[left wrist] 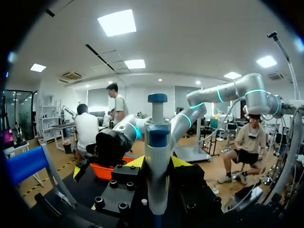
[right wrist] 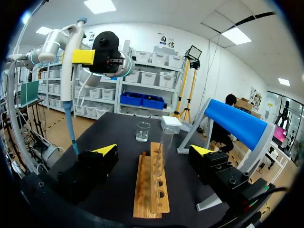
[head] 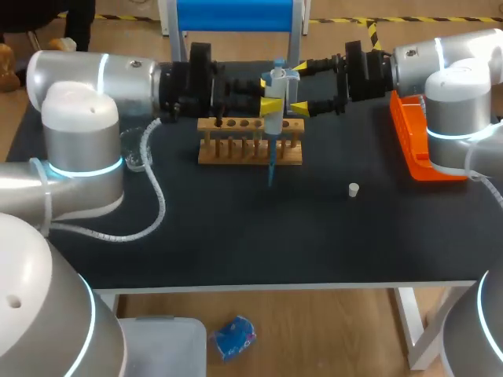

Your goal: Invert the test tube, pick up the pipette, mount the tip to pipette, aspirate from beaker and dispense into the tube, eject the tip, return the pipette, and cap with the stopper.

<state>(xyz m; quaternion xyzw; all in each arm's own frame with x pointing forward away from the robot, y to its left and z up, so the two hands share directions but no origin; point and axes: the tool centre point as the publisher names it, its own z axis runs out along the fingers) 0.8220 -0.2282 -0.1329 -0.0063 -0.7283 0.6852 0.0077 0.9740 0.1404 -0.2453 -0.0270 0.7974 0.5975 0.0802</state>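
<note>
Two grippers meet over the wooden rack [head: 236,151] in the upper middle of the head view. The left gripper [head: 269,104] pinches the pipette [left wrist: 157,156] by its body, one finger on either side, and holds it upright. This attitude keeps the mounted blue tip [right wrist: 71,128] pointing straight down, as any approach to a vessel mouth requires. The tip end hangs just in front of the rack, above the table [head: 236,251].

The right gripper [right wrist: 153,151] is spread wide and holds nothing. In its wrist view the test tube [right wrist: 166,142] stands upright in the rack ahead of it, in line with the gap between the fingers and touching neither. The gripper will probably stay open and draw back to the right.

The beaker [right wrist: 142,132] stands beyond the far end of the rack in that view. Whether the tip holds liquid cannot be told, so the step in hand is either aspiration or dispensing.

Clearances:
- The two grippers are near each other above the rack — little lateral room there.
- The stopper [head: 354,189] lies right of centre, well apart from the rack.
- The orange tray [head: 413,145] sits at the right table edge, beside the right arm.
- The widest room for moving lies toward the lower table edge.
</note>
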